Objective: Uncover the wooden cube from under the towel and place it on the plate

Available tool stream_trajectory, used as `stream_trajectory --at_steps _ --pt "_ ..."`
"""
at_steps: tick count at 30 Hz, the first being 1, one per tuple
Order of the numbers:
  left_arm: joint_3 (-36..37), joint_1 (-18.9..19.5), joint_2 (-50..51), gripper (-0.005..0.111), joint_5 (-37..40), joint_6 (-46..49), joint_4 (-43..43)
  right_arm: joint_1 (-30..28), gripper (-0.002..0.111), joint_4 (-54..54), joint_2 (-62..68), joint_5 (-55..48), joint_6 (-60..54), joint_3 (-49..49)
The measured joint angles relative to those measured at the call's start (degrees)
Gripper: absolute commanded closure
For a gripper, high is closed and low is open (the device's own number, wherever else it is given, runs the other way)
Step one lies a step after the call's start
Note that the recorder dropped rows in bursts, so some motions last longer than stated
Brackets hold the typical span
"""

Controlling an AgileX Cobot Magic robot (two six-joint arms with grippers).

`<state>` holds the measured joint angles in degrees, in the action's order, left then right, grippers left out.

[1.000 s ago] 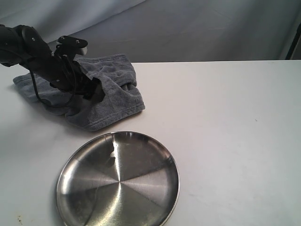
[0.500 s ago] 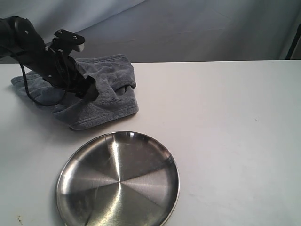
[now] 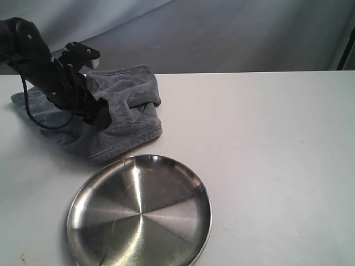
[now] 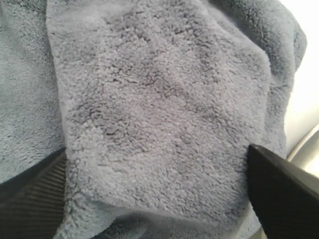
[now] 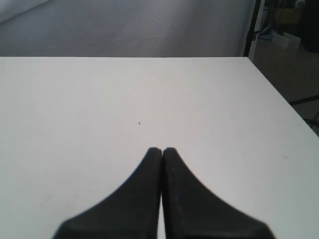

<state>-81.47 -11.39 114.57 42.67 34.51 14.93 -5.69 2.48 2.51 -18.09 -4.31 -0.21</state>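
Left tool point(image 4: 157, 149) spread wide, straddling towel point(image 3: 133, 119) mound; plate point(image 3: 138, 216) near; right tool point(image 5: 162, 149) pressed together over table point(image 5: 99, 99).

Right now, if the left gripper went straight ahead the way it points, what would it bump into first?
The towel: its plush cloth sits right in front of the left gripper, filling the way ahead. Anything underneath is hidden.

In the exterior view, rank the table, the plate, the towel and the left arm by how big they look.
1. table
2. plate and towel: about alike. The plate looks nearer the camera and the towel is bunched, so I won't rank them.
3. left arm
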Motion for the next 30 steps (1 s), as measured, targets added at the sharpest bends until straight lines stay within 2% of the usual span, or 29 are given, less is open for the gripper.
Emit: stream_trajectory --at_steps 2,9,11,14,17,21,28,30 --pt "0.0 0.0 0.0 0.018 0.9 0.0 -1.8 0.0 0.108 0.0 0.0 0.0 0.0 0.0" --pt "0.0 0.0 -2.4 0.02 0.9 0.1 -3.5 0.0 0.108 0.0 0.0 0.0 0.0 0.0" --pt "0.0 0.0 -4.3 0.02 1.5 -0.2 -7.4 0.0 0.108 0.0 0.0 0.0 0.0 0.0" --pt "0.0 0.1 -5.5 0.02 4.0 -5.9 -17.9 0.0 0.108 0.0 0.0 0.0 0.0 0.0" --pt "0.0 1.2 -5.2 0.02 4.9 -9.6 -22.5 0.0 0.108 0.0 0.0 0.0 0.0 0.0" --pt "0.0 3.1 -3.8 0.02 5.5 -10.7 -21.7 0.0 0.108 0.0 0.0 0.0 0.0 0.0" --pt "0.0 3.4 0.5 0.02 5.4 -9.2 -20.1 0.0 0.108 0.0 0.0 0.0 0.0 0.0" --pt "0.0 3.4 1.9 0.023 4.9 -8.9 -20.3 0.0 0.108 0.0 0.0 0.0 0.0 0.0"
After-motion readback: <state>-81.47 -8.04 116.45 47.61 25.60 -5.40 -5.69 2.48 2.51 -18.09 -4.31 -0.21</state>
